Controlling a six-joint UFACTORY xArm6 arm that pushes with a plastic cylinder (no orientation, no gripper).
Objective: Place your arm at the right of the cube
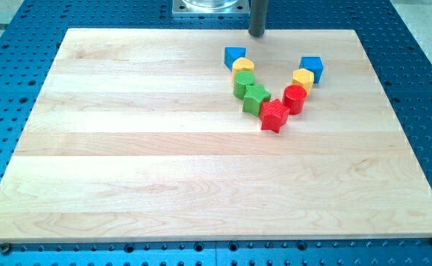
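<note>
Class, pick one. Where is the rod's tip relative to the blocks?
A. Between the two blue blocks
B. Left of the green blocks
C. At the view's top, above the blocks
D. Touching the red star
C: my tip sits at the board's top edge, touching no block, up and right of the left blue block.

A pale wooden counter (127, 162) lies on a blue perforated base (9, 15). Eight blocks form a V toward the view's upper right. On the left arm, from the top down, are a blue block, a yellow block (243, 67), a green cylinder (244, 83), a green star (256, 97) and a red star (274, 115), each touching the next. On the right arm, a second blue block and a second yellow block (302, 78) sit above a red cylinder (295, 98), which is just beside the red star.
</note>
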